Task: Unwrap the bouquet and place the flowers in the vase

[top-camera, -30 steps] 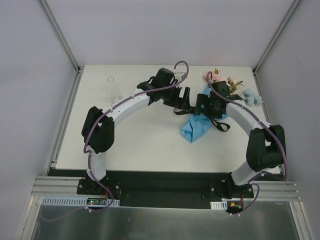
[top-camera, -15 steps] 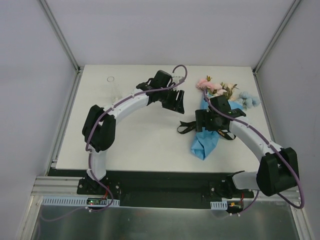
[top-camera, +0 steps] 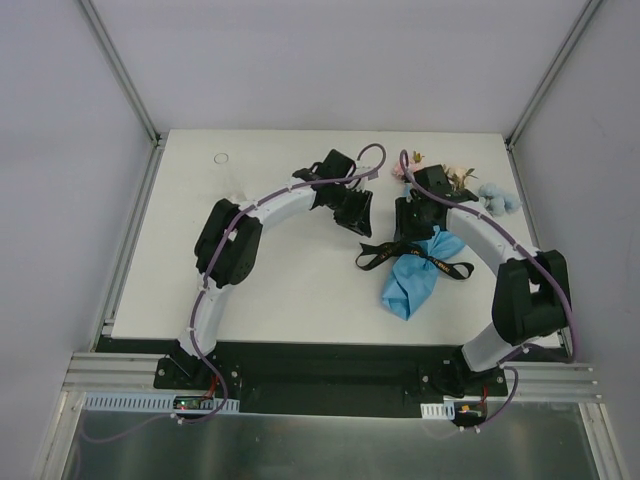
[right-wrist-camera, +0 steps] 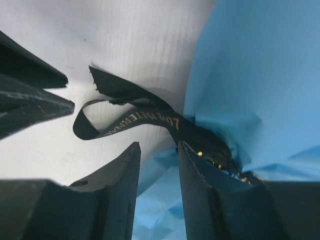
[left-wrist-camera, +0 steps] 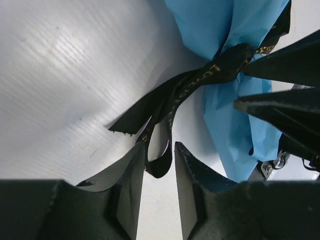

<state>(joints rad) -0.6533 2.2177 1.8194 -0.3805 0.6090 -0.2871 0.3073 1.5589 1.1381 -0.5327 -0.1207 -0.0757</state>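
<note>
Untying step: bouquet (top-camera: 415, 278) lies right of centre on desk (top-camera: 290, 275), flowers (top-camera: 455, 178) at far end; L end effector (left-wrist-camera: 159, 146) narrowed short of ribbon loop (left-wrist-camera: 160, 172), grip empty, R end effector (right-wrist-camera: 158, 144) part-spread by knot (right-wrist-camera: 210, 146), nothing pinched; next prob. needs firm pinch & outward pull.

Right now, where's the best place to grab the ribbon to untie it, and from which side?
Grip the loose loop at the end of the ribbon, coming from the left, the side away from the paper. That loop lies slack on the table, clear of the wrap, while the knot sits tight against the paper.
</note>
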